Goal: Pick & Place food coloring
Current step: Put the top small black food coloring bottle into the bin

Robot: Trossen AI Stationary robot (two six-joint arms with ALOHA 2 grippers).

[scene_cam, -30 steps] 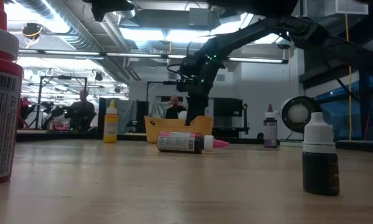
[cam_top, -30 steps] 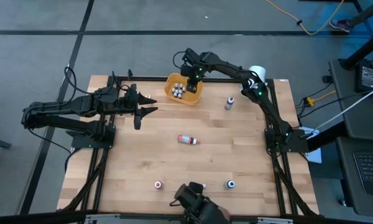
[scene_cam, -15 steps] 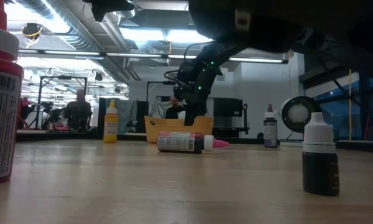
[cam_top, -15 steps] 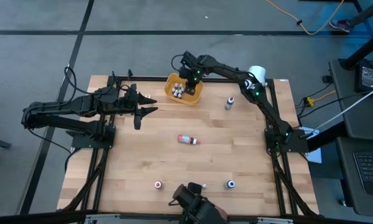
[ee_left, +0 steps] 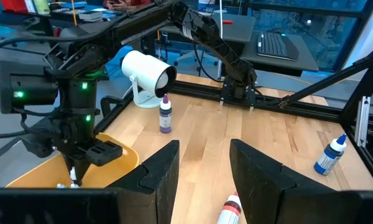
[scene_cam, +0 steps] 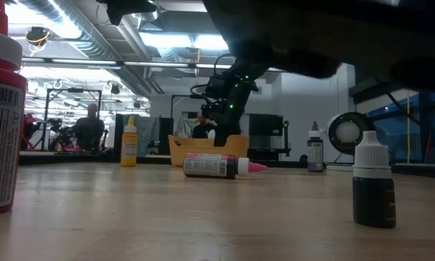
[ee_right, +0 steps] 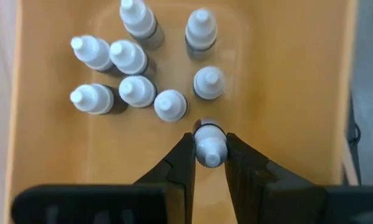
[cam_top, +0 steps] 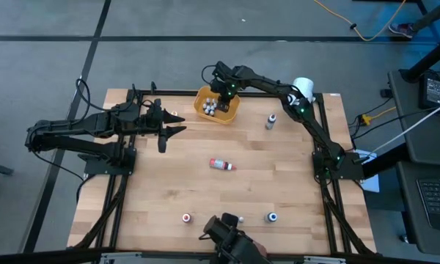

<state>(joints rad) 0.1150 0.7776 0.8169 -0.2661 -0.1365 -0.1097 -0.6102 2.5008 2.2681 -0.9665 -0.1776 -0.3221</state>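
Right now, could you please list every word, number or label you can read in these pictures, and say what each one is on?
None can be read.
Big red bottle: a barcode and print, too blurred.
Bottle lying on its side: a printed label, too small.
Bottles in the orange bowl: only plain white caps show.

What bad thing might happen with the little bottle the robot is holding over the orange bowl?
The right gripper pinches a white-capped bottle right above the orange bowl. Eight bottles already stand crowded close by, so lowering or releasing it could knock a neighbour over. The grip is only on its small cap, so it might slip and land tipped.
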